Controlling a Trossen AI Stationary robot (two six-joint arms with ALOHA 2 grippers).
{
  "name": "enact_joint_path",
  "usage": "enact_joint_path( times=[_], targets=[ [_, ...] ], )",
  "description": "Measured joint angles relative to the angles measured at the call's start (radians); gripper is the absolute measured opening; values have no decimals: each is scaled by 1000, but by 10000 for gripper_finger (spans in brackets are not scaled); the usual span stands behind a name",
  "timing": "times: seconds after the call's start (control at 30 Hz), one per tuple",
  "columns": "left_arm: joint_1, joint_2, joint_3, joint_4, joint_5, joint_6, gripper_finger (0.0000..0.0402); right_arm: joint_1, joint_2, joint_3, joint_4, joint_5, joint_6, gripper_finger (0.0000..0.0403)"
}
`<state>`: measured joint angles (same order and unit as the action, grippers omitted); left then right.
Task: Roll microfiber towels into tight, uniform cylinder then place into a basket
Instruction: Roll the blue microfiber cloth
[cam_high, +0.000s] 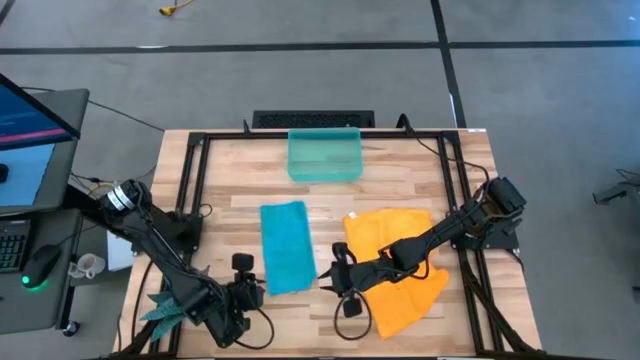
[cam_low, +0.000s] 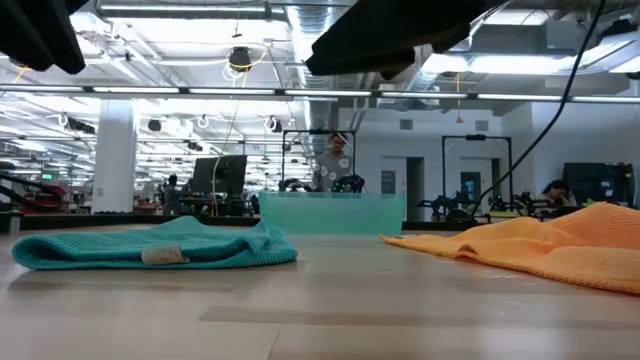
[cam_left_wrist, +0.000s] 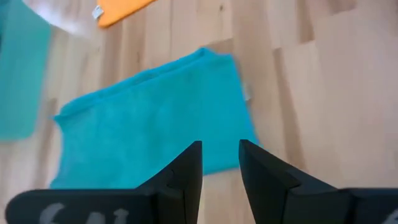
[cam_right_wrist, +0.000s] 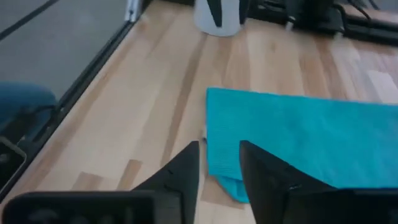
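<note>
Left arm (cam_high: 160, 245) enters from left edge of high view, runs diagonally down toward lower centre, elbow bent low near bottom. Left gripper (cam_high: 243, 270) sits at lower centre-left of frame, pointing right; fingers (cam_left_wrist: 186, 171) nearly closed, narrow gap between them, nothing held. Right arm (cam_high: 455, 225) comes from right side, stretches leftward and slightly down across frame. Right gripper (cam_high: 332, 272) at lower centre, aimed left; fingers (cam_right_wrist: 183, 168) close together with slim gap, nothing gripped. Both grippers near each other, apart.
</note>
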<state>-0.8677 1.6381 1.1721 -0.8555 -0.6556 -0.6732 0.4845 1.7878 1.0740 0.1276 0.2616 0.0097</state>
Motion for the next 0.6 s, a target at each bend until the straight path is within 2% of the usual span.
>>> enact_joint_path(
  times=[0.17, 0.3, 0.6],
  targets=[
    [-3, 1, 0, 63, 27, -9, 98, 29, 0, 0, 56, 1, -114, 176],
    [-6, 1, 0, 73, 38, -51, 103, 44, 0, 0, 79, 0, -124, 193],
    [-8, 1, -116, 224, 102, -138, 174, 34, 0, 0, 90, 0, -155, 192]
  ],
)
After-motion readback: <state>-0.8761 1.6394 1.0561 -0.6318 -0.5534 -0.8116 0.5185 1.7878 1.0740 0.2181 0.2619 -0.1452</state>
